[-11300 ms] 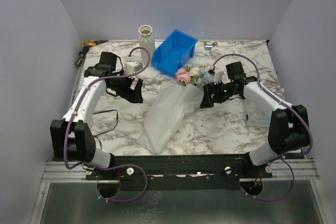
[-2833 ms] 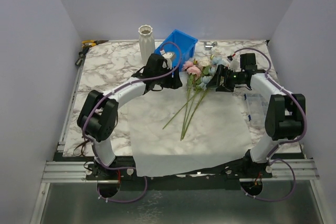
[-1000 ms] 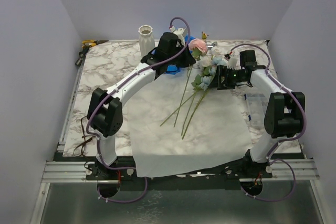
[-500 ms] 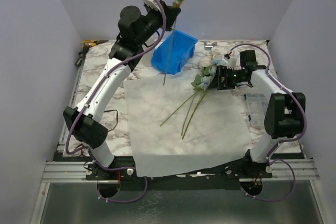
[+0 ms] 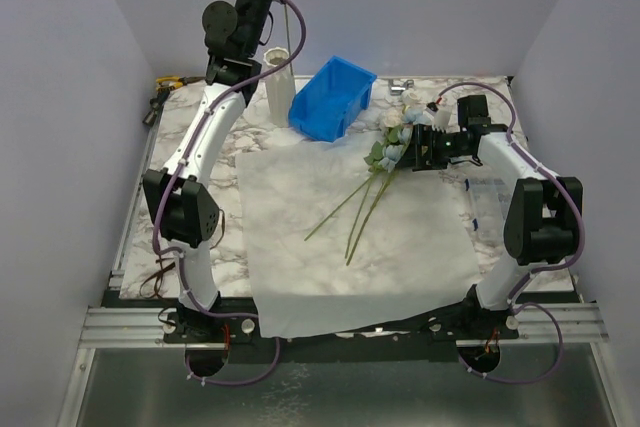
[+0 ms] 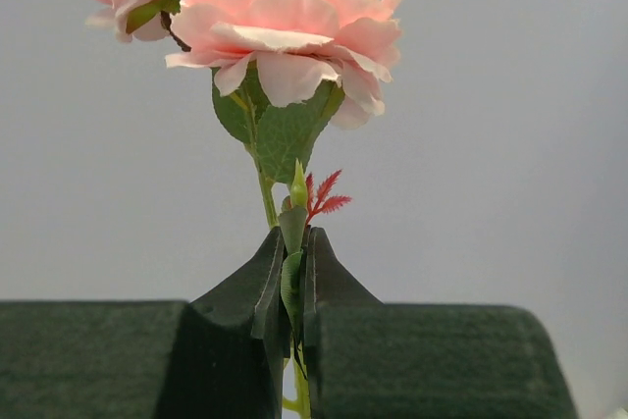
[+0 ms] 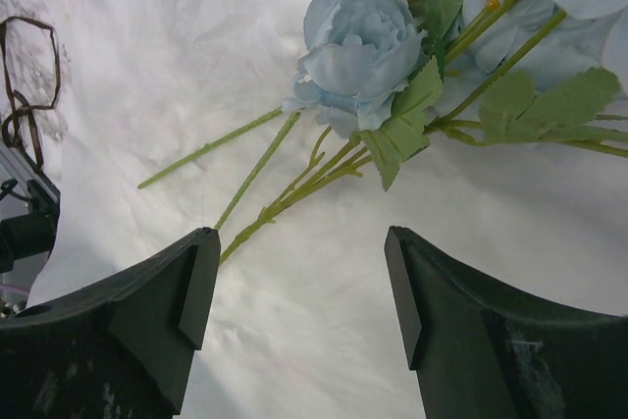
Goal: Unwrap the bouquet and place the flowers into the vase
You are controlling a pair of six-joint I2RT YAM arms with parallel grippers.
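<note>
A pink artificial rose (image 6: 294, 17) on a thin green stem is held upright against a plain grey wall by the left claw (image 6: 292, 277). Its two dark fingers are pressed together on the stem, just below a small green bud and a red sprig. Part of a second pink bloom is seen at the upper left edge of that wrist view.

In the overhead view the left arm (image 5: 200, 137) is stretched high above the far left of the marble-patterned worktop (image 5: 178, 112), and its wrist is cut off by the top edge of the picture. The tall, ribbed, off-white ceramic vase (image 5: 281, 92) is stood upright on the worktop below that wrist, just beside a blue plastic bin (image 5: 333, 97). Whether the stem's end is over the vase's mouth cannot be told.

The thin white wrapping paper (image 5: 380, 257) is spread flat over the near middle of the worktop. The other cream and pale blue artificial flowers (image 5: 388, 147) are laid on its far right part, with heads toward the right arm and stems pointed to the near left.

The right claw (image 7: 299, 252) is held low over the paper with its fingers wide apart. A pale blue rose (image 7: 358, 41) with green leaves is seen just beyond the fingertips. A yellow-handled tool (image 5: 172, 81) is seen at the far left corner.
</note>
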